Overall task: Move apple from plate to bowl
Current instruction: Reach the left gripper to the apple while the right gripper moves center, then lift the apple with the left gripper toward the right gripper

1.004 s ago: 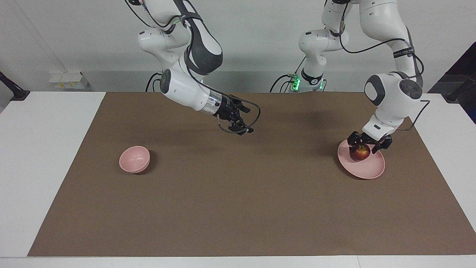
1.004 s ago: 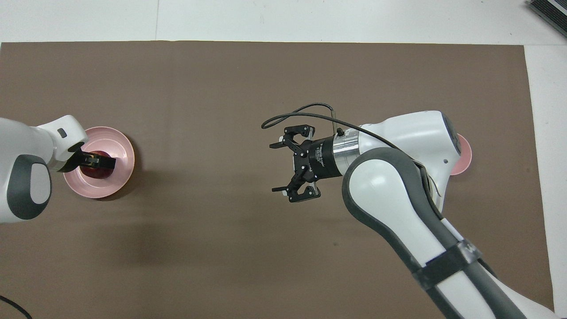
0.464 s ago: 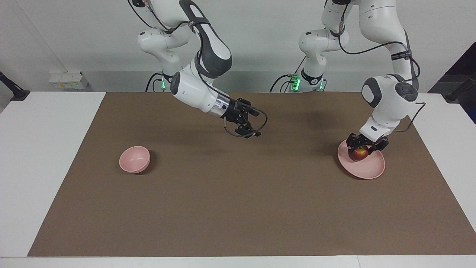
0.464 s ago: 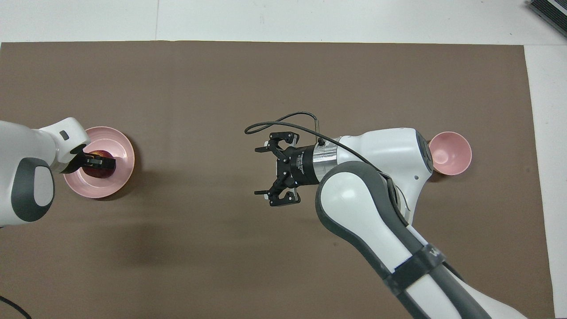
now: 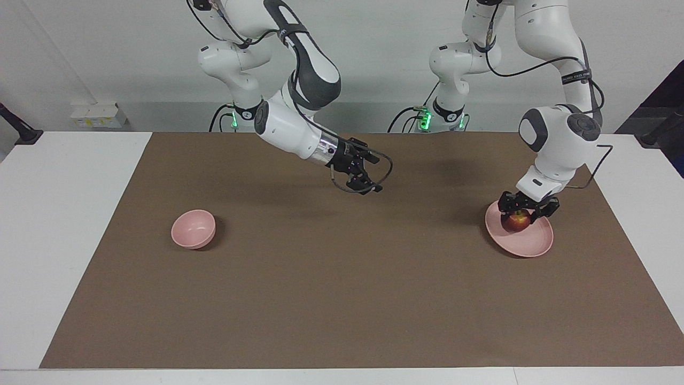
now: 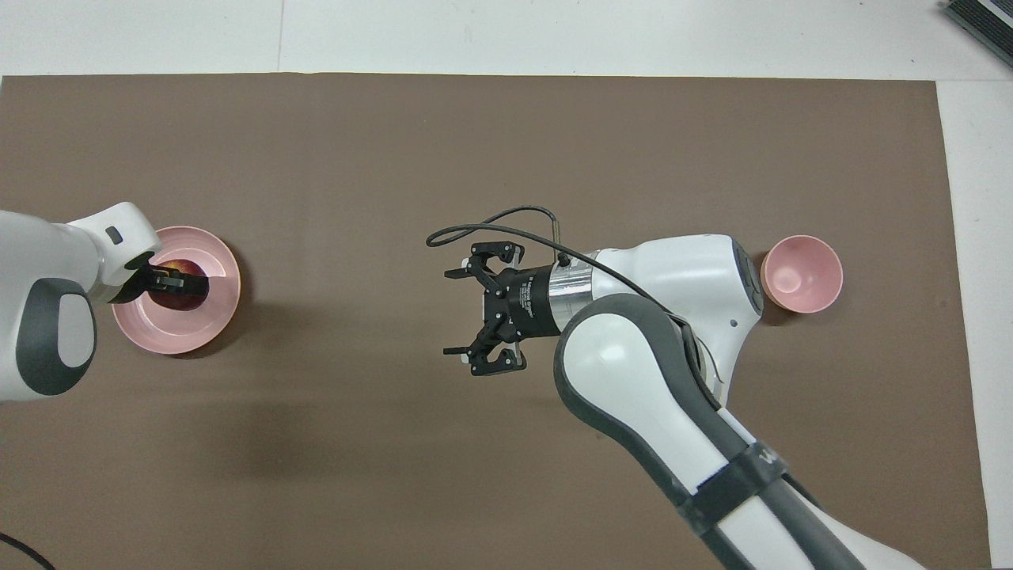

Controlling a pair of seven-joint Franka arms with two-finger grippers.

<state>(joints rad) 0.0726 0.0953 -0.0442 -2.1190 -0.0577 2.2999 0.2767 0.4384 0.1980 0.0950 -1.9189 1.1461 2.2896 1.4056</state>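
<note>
Apple (image 5: pixel 517 220) sits on the plate (image 5: pixel 529 243) near the desk edge at the left arm's end, left tool (image 5: pixel 526 212) clamped on it. Lift straight up to clear the rim before traversing. Right tool (image 5: pixel 368 172) hangs wide open and empty over mid-desk; a handover there looks sensible, since the bowl (image 5: pixel 193 229) sits toward the right arm's end.

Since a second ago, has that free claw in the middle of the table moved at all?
Yes. The right gripper, open in the air over the brown mat, has drifted away from the bowl toward the plate.
</note>
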